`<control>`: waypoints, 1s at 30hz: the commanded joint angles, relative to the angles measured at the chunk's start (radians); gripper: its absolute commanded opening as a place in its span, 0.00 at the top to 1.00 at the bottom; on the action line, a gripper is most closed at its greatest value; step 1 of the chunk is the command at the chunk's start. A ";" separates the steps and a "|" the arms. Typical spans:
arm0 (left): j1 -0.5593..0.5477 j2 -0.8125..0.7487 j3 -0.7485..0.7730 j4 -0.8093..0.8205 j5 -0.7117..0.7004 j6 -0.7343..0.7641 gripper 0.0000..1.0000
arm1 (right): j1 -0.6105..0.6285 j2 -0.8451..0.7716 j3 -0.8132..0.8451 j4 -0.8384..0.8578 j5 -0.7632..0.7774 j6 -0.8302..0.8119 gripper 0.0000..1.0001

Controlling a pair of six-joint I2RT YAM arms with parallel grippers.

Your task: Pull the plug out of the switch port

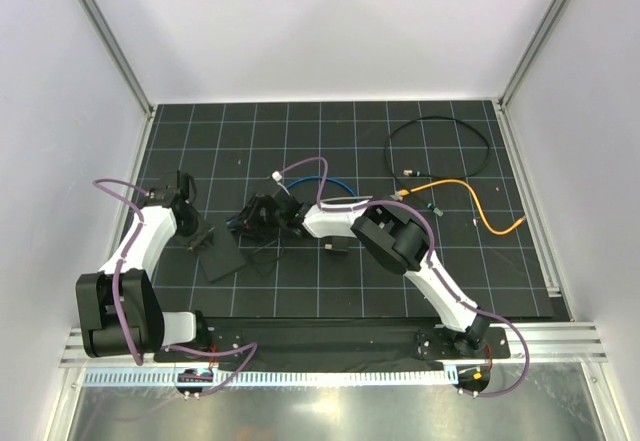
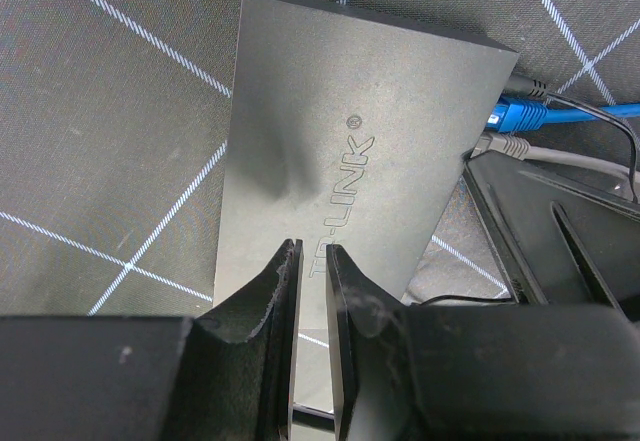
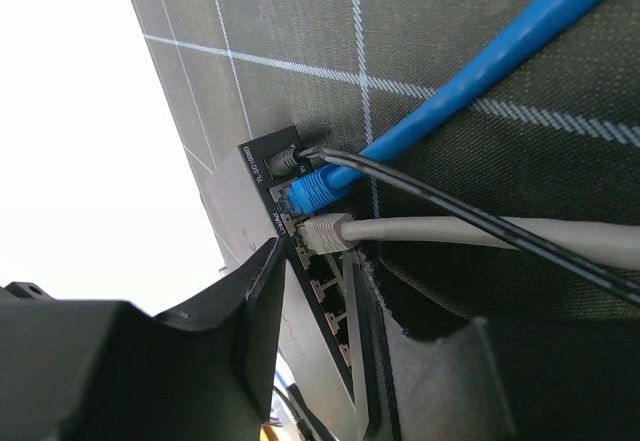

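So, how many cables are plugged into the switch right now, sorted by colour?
Going by the right wrist view of the switch:
Blue cable: 1
Grey cable: 1
Black cable: 1
Total: 3

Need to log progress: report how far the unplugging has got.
Done: nothing yet; left claw hovers over the switch. In hand: right claw sits at the port edge beside the grey plug, not visibly gripping it. Left: blue plug and grey plug both seated; none pulled.
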 commanded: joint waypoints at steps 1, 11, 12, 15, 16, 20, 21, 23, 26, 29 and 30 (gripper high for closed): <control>-0.004 -0.008 0.005 0.014 -0.003 0.006 0.80 | -0.011 0.004 -0.027 -0.023 0.066 0.035 0.65; -0.004 -0.011 0.008 0.014 -0.003 0.010 0.80 | -0.014 0.010 -0.059 0.024 0.074 0.109 0.64; -0.006 -0.014 0.008 0.014 -0.003 0.010 0.80 | -0.014 0.019 -0.047 0.015 0.066 0.100 0.65; -0.004 -0.019 0.007 0.014 -0.005 0.010 0.80 | -0.013 0.030 0.002 -0.049 0.066 0.045 0.65; -0.004 -0.022 0.006 0.014 -0.005 0.008 0.80 | -0.013 0.027 -0.002 -0.045 0.068 0.038 0.65; -0.006 -0.009 0.010 0.016 0.007 0.011 0.80 | -0.011 0.019 -0.018 -0.043 0.069 0.009 0.64; -0.004 -0.008 0.010 0.018 0.009 0.013 0.80 | -0.013 0.022 -0.016 -0.048 0.069 0.005 0.62; -0.006 -0.005 0.011 0.018 0.012 0.014 0.80 | -0.011 0.033 -0.004 -0.060 0.059 0.003 0.61; -0.004 -0.006 0.011 0.018 0.013 0.016 0.81 | -0.008 0.044 0.016 -0.092 0.062 -0.011 0.61; -0.006 -0.012 0.010 0.016 0.010 0.011 0.81 | -0.007 0.051 0.037 -0.137 0.072 -0.028 0.64; -0.006 -0.012 0.011 0.014 0.009 0.010 0.81 | -0.005 0.056 0.041 -0.146 0.080 -0.028 0.72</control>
